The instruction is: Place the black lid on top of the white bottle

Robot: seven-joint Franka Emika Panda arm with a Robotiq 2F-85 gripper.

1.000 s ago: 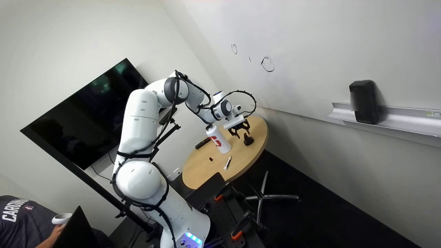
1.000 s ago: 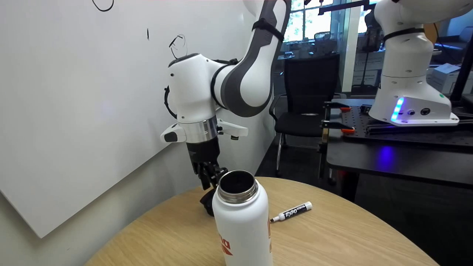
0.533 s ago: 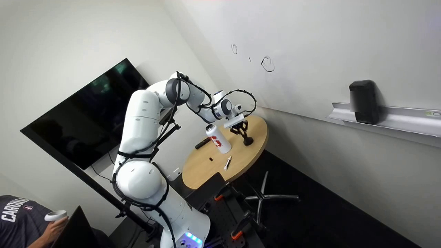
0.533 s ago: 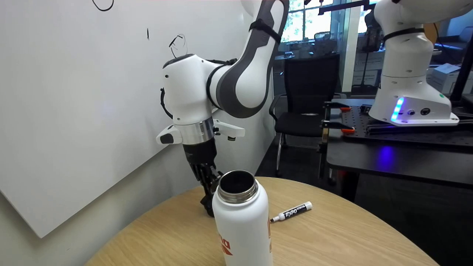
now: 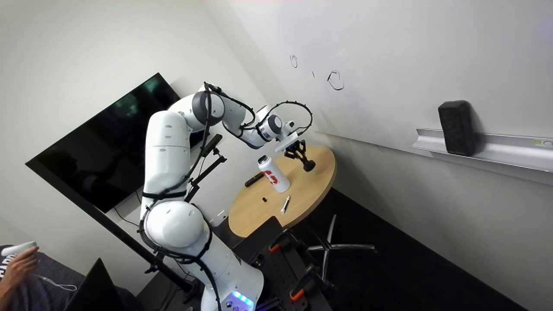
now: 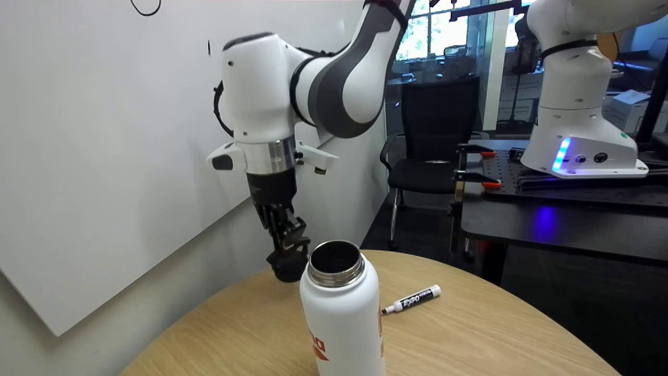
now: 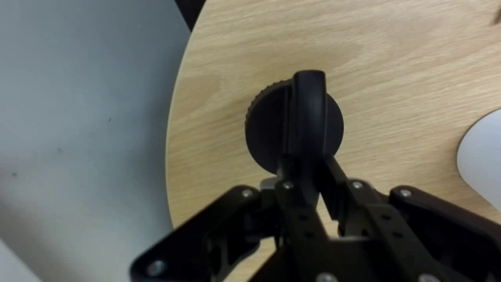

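Observation:
My gripper [image 7: 303, 168] is shut on the raised handle of the black lid [image 7: 266, 129]. In the wrist view the round disc of the lid faces me, with the handle running between both fingers. The lid [image 6: 288, 267] hangs above the tabletop, level or nearly so, in both exterior views. Upright on the table stands the white bottle [image 6: 342, 329], its threaded metal mouth uncovered and red print on its side. The gripper [image 5: 304, 158] and lid are beside the bottle [image 5: 274, 175], on the whiteboard side, apart from it. Only part of the bottle [image 7: 483, 156] enters the wrist view.
A white marker [image 6: 412, 300] lies on the round wooden table [image 5: 246, 218]. A small black piece [image 5: 264, 199] and a black cylinder [image 5: 254, 179] are also on it. The whiteboard wall [image 6: 130, 156] rises close beside the table's edge and the arm.
The fingers have shut around the lid's handle. My gripper has then risen, carrying the lid up off the table. The bottle and marker have stayed where they were.

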